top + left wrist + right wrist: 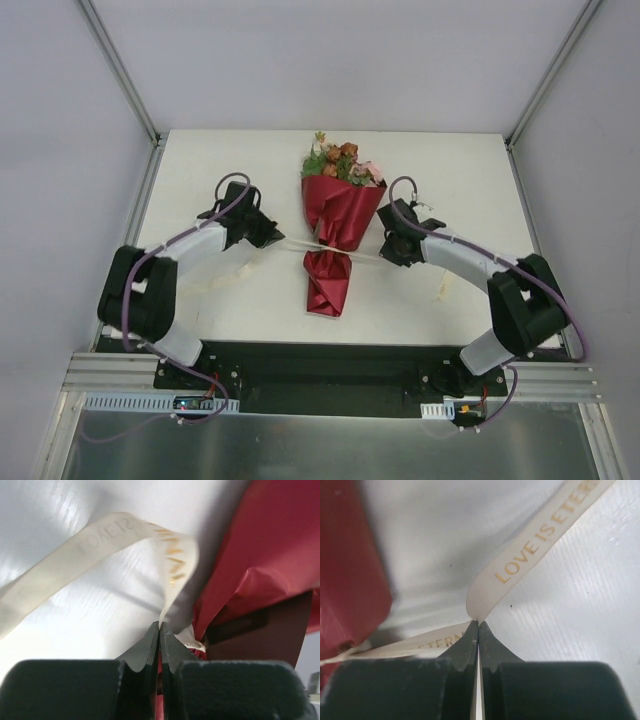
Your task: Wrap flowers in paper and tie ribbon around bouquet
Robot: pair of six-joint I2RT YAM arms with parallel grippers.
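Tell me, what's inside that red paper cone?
The flowers poke out of the paper at the top: pink, cream, rust blooms, green leaves. Their stems are hidden inside.

The left arm [205,246] and right arm [455,256] share one build: smooth white link shells between bulky matte black joint housings. A purple cable [232,177] runs along each, arching free near the wrist. Both bases sit on a black plate [320,375] fixed to a silver slotted rail [110,375], with red and orange wires [487,398] at the foot. The left gripper [160,628] and right gripper [478,626] have dark grey fingers tapering to thin points from grainy black blocks.
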